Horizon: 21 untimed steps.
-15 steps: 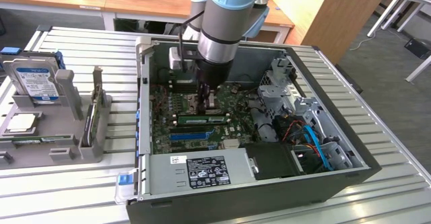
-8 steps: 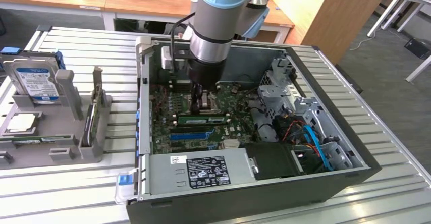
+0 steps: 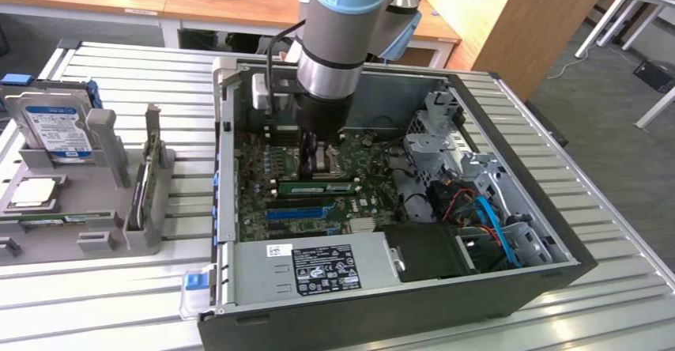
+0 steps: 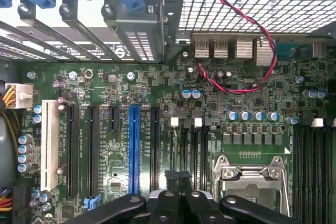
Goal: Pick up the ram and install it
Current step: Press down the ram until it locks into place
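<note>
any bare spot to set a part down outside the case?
Yes: ribbed table top on the exterior view's right of the PC case, and the front strip under the grey parts tray. Crowded: tray, and case interior around the gripper.

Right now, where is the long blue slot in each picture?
Exterior view: the blue slot lies on the motherboard, between the gripper and the silver power supply.
Wrist view: the blue slot stands among black slots, near the gripper.
Shared landmark: the gripper.
</note>
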Each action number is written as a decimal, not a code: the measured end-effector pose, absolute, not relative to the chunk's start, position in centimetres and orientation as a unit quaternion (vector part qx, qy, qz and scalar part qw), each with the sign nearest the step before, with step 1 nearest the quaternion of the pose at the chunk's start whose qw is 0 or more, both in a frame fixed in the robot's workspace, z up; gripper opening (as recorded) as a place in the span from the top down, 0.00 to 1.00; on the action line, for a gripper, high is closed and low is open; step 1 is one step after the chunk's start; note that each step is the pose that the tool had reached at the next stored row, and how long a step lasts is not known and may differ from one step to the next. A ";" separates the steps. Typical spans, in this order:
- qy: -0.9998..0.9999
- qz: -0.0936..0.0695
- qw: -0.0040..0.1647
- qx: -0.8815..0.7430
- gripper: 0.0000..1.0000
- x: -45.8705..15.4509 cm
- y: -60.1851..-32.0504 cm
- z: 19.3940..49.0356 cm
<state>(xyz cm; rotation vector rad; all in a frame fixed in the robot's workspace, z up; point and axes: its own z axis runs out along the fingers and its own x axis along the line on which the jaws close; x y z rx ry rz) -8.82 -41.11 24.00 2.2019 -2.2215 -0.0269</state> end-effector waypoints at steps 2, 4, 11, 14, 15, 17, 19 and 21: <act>-0.710 -0.009 0.007 0.704 0.89 -8.8 -41.2 24.0; -0.710 -0.009 0.007 0.704 0.89 -8.8 -41.2 24.0; -0.710 -0.009 0.007 0.704 0.89 -8.8 -41.2 23.7; -0.710 -0.009 0.007 0.704 0.89 -8.8 -41.2 23.5; -0.710 -0.008 0.007 0.704 0.89 -8.8 -41.2 23.5; -0.710 -0.008 0.007 0.704 0.89 -8.8 -41.2 23.4; -0.710 -0.008 0.007 0.704 0.89 -8.8 -41.2 23.4; -0.710 -0.008 0.007 0.704 0.89 -8.8 -41.2 23.4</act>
